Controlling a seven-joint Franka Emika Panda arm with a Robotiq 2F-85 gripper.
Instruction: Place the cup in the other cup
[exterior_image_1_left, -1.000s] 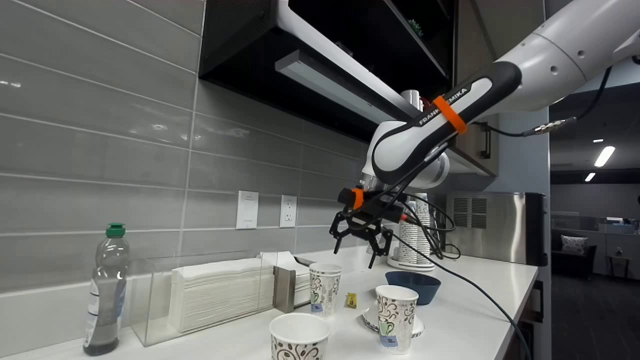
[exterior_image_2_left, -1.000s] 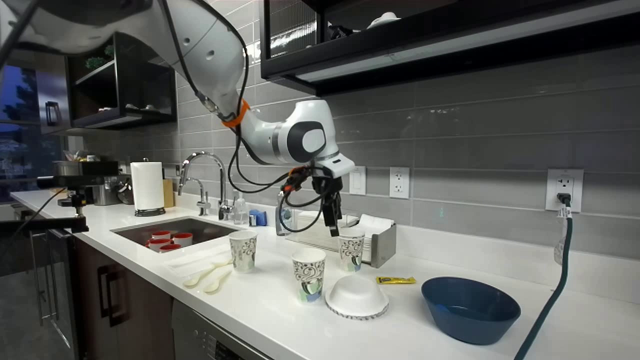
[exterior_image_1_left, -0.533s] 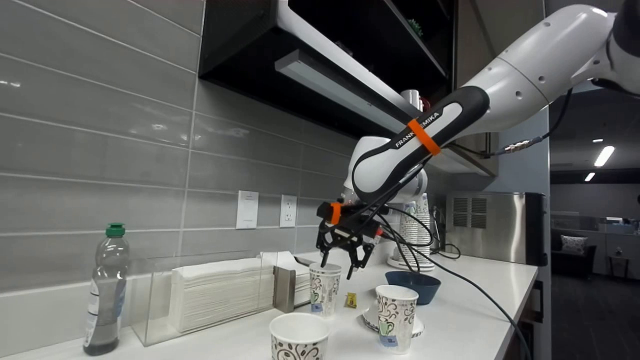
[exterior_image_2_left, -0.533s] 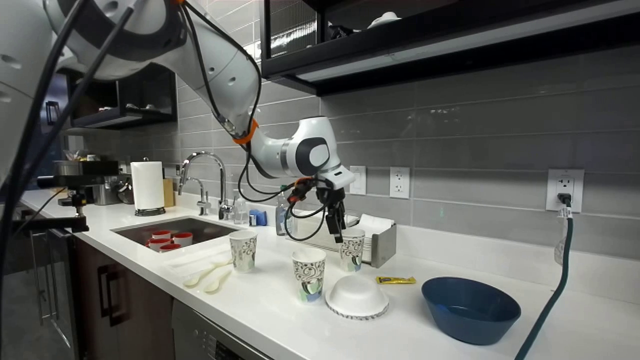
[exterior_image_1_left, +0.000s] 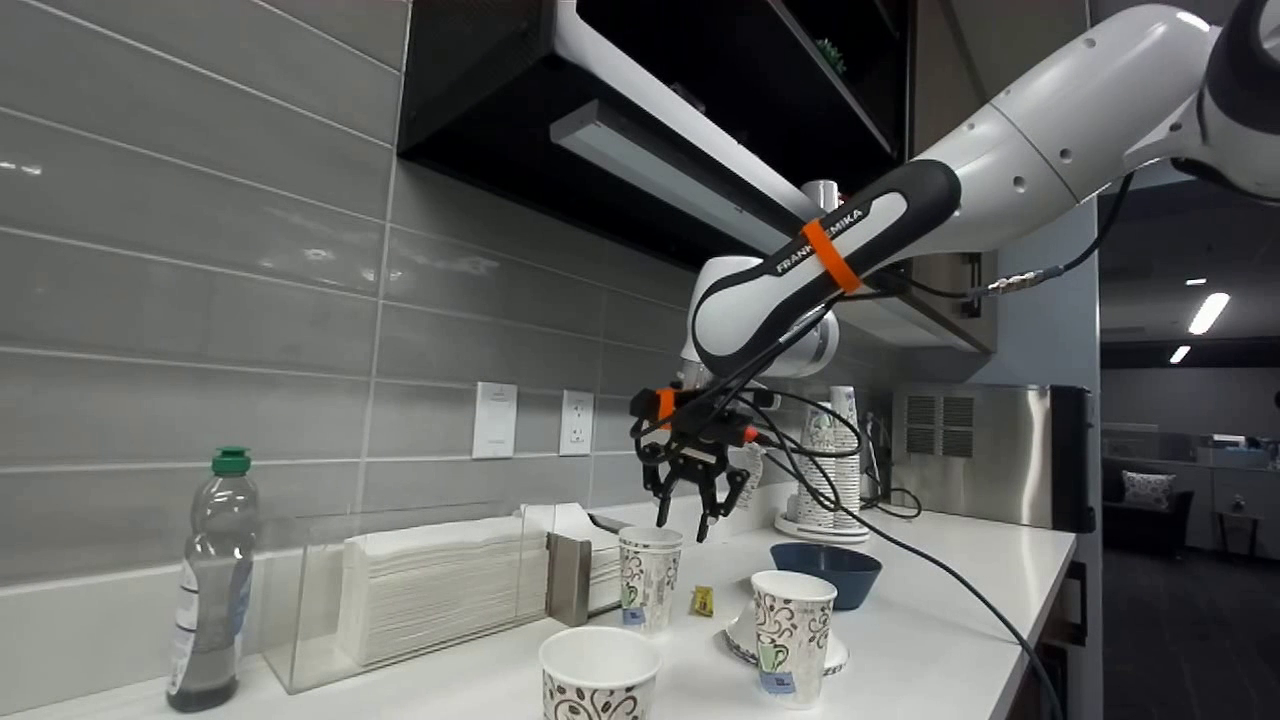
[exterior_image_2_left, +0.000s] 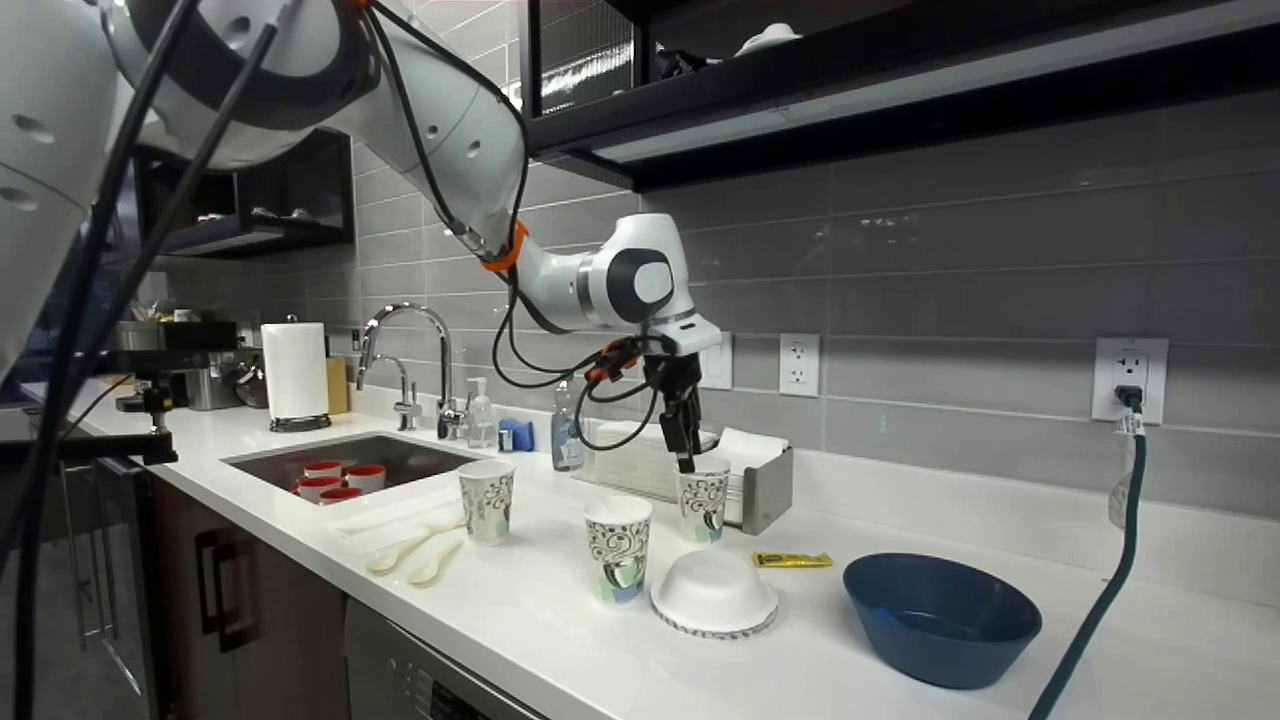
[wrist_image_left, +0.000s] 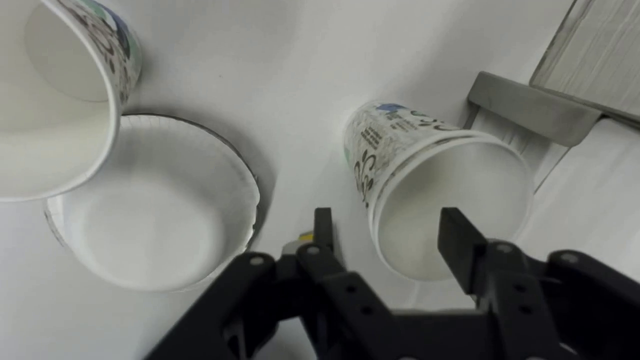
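Three similar white paper cups with dark swirl prints show in both exterior views; their prints do not tell me which is the cup and which the other cup. One stands upright by the napkin holder (exterior_image_1_left: 648, 590) (exterior_image_2_left: 703, 508) and shows a double rim in the wrist view (wrist_image_left: 385, 142), as of two nested cups. Another (exterior_image_2_left: 617, 550) stands by the upturned white bowl (exterior_image_1_left: 790, 640) (wrist_image_left: 40, 145). A third stands apart (exterior_image_1_left: 600, 685) (exterior_image_2_left: 488, 508). My gripper (exterior_image_1_left: 683, 528) (exterior_image_2_left: 686, 465) is part open and empty above the double-rimmed cup. In the wrist view (wrist_image_left: 385, 220) one finger overlaps its mouth.
The upturned white bowl (exterior_image_2_left: 713, 590) (wrist_image_left: 155, 225), yellow packet (exterior_image_1_left: 703, 601) (exterior_image_2_left: 791, 561) and dark blue bowl (exterior_image_1_left: 830, 575) (exterior_image_2_left: 940, 625) are nearby. The napkin holder (exterior_image_1_left: 570, 580) (exterior_image_2_left: 768, 490) borders the double-rimmed cup. A black cabinet (exterior_image_2_left: 850, 100) hangs above. Pale spoons (exterior_image_2_left: 437, 565) lie by the sink.
My gripper has moved closer above the double-rimmed cup; it went down, then rose a little. Its fingers look nearer each other. The cups have not moved.
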